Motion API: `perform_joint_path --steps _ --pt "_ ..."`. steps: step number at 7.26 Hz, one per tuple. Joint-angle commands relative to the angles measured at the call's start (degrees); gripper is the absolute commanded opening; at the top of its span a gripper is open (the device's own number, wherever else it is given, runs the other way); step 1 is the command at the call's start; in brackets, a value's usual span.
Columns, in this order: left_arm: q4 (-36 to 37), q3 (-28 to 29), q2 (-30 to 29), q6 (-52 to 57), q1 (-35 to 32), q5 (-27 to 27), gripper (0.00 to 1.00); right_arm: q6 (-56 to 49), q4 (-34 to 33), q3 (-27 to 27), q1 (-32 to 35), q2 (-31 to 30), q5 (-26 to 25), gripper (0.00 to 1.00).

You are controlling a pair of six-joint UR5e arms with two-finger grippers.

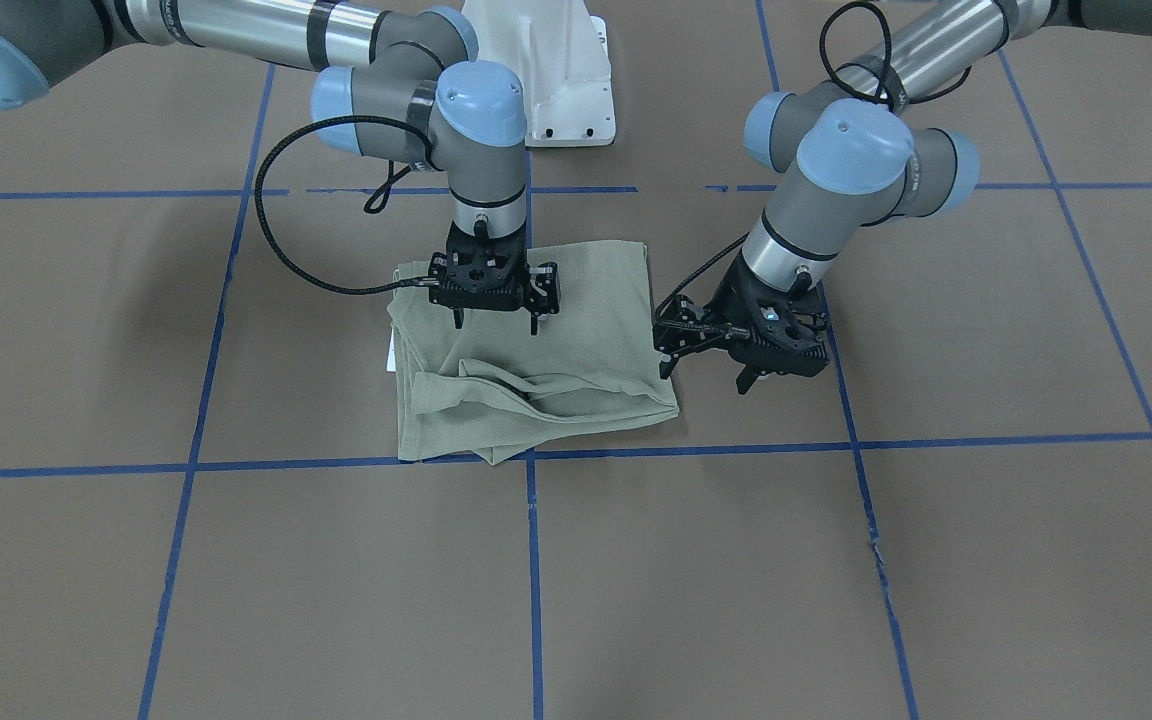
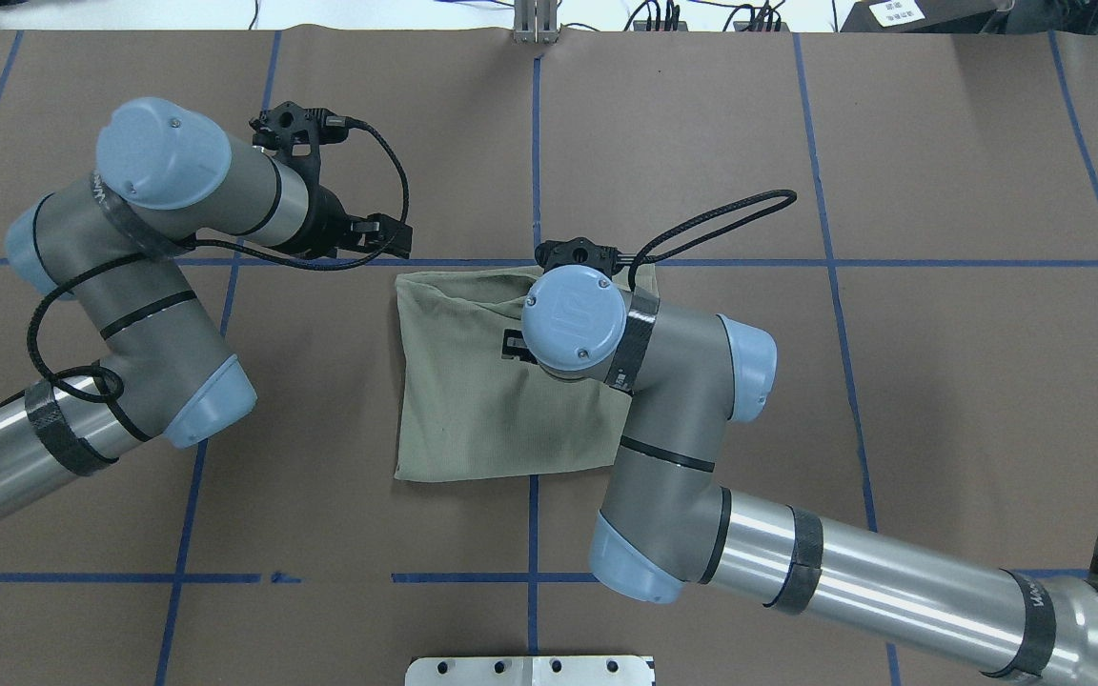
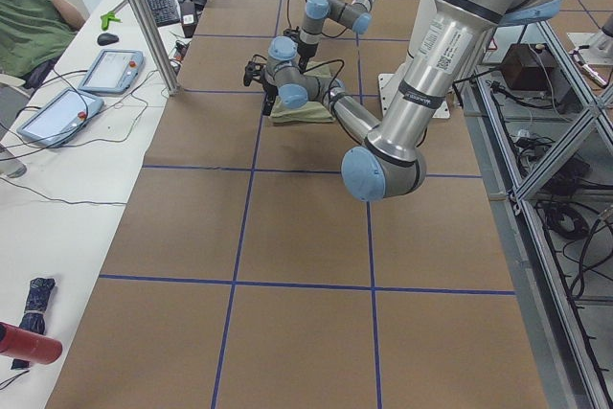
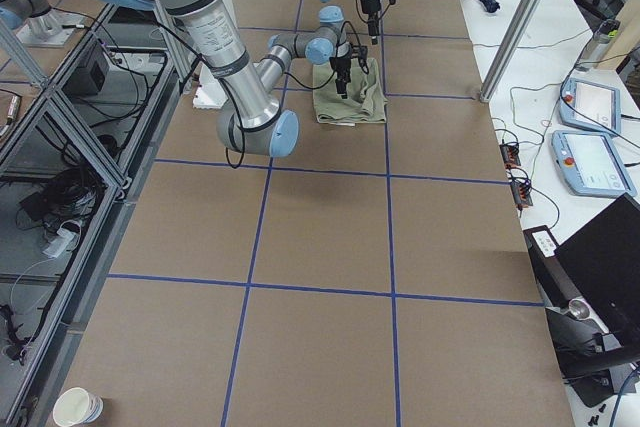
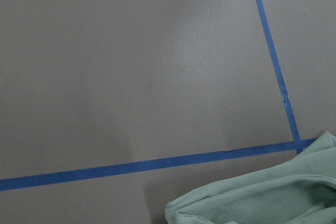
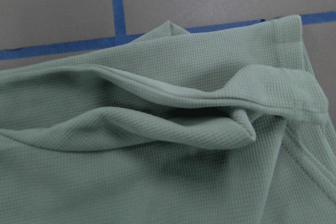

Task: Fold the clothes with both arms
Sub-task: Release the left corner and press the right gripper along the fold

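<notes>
The sage-green knit shirt (image 1: 576, 340) lies folded into a rough square at the table's middle, with loose rumpled folds along its front edge (image 1: 526, 390). It also shows in the overhead view (image 2: 473, 400). A white tag (image 1: 391, 352) peeks out at one side. My right gripper (image 1: 495, 322) is open and empty, pointing down just above the shirt's back part. Its wrist view is filled with shirt folds (image 6: 157, 129). My left gripper (image 1: 706, 372) is open and empty, beside the shirt's edge, above bare table. Its wrist view shows a shirt corner (image 5: 262, 203).
The table is covered in brown paper with a blue tape grid (image 1: 533, 560). The white pedestal base (image 1: 561, 70) stands behind the shirt. A person and tablets (image 3: 67, 93) sit at a side bench beyond the table edge.
</notes>
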Motion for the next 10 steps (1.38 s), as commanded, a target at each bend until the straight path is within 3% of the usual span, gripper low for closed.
perform_joint_path --steps 1,7,8,10 --pt "-0.03 -0.05 0.02 -0.22 -0.03 -0.12 1.00 -6.06 -0.36 -2.96 0.69 -0.06 -4.47 1.00" --pt "-0.03 -0.49 0.11 -0.49 0.05 -0.12 1.00 -24.78 0.69 -10.44 15.28 0.38 -5.10 1.00" --pt "-0.03 -0.49 0.11 -0.49 0.05 -0.12 1.00 -25.06 2.43 -10.53 16.25 0.55 -3.36 1.00" --pt "0.23 -0.49 0.11 -0.40 -0.03 -0.12 1.00 -25.49 4.55 -10.44 19.93 0.64 8.27 1.00"
